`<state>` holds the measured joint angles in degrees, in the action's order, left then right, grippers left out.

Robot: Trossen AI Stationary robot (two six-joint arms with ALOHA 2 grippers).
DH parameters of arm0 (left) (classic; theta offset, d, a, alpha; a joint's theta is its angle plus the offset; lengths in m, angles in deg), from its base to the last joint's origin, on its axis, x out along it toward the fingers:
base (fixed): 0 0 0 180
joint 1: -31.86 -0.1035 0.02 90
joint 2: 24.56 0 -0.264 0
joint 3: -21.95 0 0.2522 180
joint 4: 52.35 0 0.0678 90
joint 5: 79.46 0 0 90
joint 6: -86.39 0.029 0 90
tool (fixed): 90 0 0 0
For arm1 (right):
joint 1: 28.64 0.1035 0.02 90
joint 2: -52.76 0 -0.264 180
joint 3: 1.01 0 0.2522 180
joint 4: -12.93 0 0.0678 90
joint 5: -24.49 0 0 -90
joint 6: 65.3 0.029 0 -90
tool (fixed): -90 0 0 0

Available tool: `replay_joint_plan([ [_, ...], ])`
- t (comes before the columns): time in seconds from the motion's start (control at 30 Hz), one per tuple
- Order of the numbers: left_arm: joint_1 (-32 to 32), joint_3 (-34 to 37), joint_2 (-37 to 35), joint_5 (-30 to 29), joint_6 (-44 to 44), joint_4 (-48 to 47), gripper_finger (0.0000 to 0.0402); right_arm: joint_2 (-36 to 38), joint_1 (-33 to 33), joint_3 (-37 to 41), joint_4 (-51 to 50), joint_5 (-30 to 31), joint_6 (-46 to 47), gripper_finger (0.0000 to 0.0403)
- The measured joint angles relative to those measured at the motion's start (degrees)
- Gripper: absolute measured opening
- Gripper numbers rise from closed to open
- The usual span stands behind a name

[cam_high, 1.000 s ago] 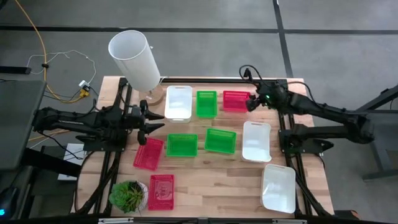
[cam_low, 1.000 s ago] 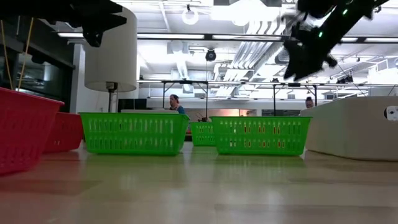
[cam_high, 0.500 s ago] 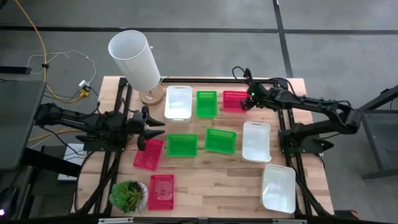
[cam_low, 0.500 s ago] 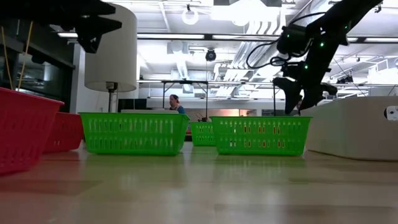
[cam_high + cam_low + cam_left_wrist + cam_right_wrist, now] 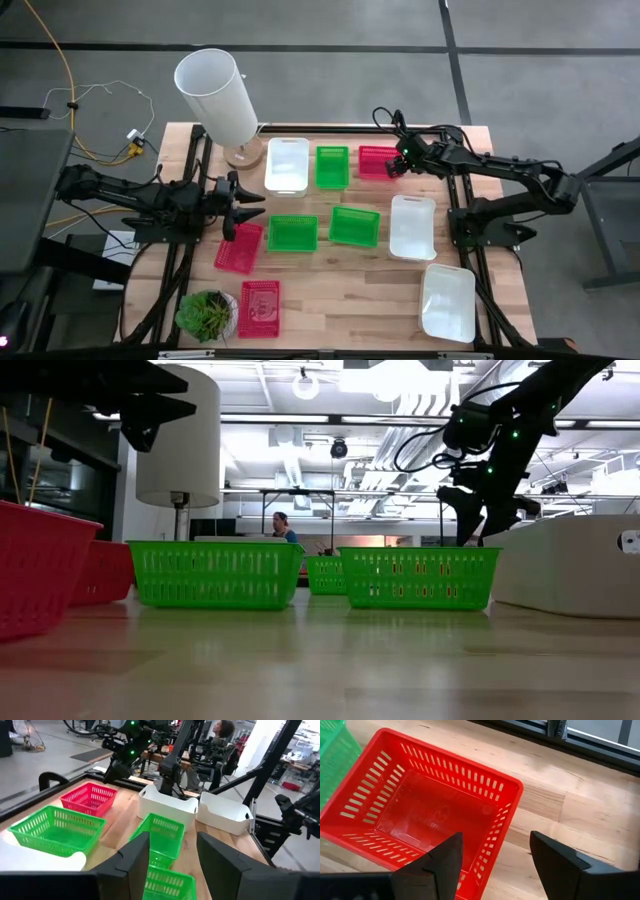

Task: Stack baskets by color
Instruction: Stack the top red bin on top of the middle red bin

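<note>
Nine baskets lie on the wooden table. Along the far edge stand a white basket (image 5: 287, 165), a green one (image 5: 332, 167) and a red one (image 5: 378, 161). My right gripper (image 5: 492, 867) hangs open just above that far red basket (image 5: 427, 817), one finger over its inside and one beyond its side wall, touching nothing. Two green baskets (image 5: 293, 232) (image 5: 355, 226) rest mid-table. My left gripper (image 5: 250, 210) stands open at the left, raised above a red basket (image 5: 239, 247) and pointing toward the table's right.
Two white baskets (image 5: 413, 226) (image 5: 448, 302) lie on the right and another red basket (image 5: 259, 308) sits near the front. A tall white cylinder (image 5: 216, 95) stands at the far left corner and a potted plant (image 5: 207, 314) at the near left. People show in the room behind.
My right gripper has come down and a little toward the table's left, tipping further downward, and now hangs over the far red basket. My left gripper has shifted slightly toward the near edge. No basket has moved.
</note>
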<state>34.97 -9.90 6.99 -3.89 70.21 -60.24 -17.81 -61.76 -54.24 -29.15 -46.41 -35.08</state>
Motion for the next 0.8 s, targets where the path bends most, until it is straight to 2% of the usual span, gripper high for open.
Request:
replay_joint_plan([
  [0.37, 0.00, 0.02, 0.09, -1.22, -2.22, 3.72, 0.0152, -6.08, 0.00, 0.00, 3.48, 1.44, 4.31, 0.0217],
  [0.57, 0.09, 0.02, 0.24, -1.33, -2.96, 4.53, 0.0152, -9.99, -0.03, 0.00, 4.02, 4.14, 4.96, 0.0212],
  [0.67, 0.61, 0.02, 1.09, -1.22, -3.17, 4.32, 0.0152, -11.78, -0.31, 0.02, 4.57, 4.70, 5.82, 0.0191],
  [0.8, 0.81, 0.02, 2.90, -2.32, -3.19, 4.63, 0.0152, -12.79, -0.35, 0.02, 6.26, 5.00, 5.55, 0.0135],
])
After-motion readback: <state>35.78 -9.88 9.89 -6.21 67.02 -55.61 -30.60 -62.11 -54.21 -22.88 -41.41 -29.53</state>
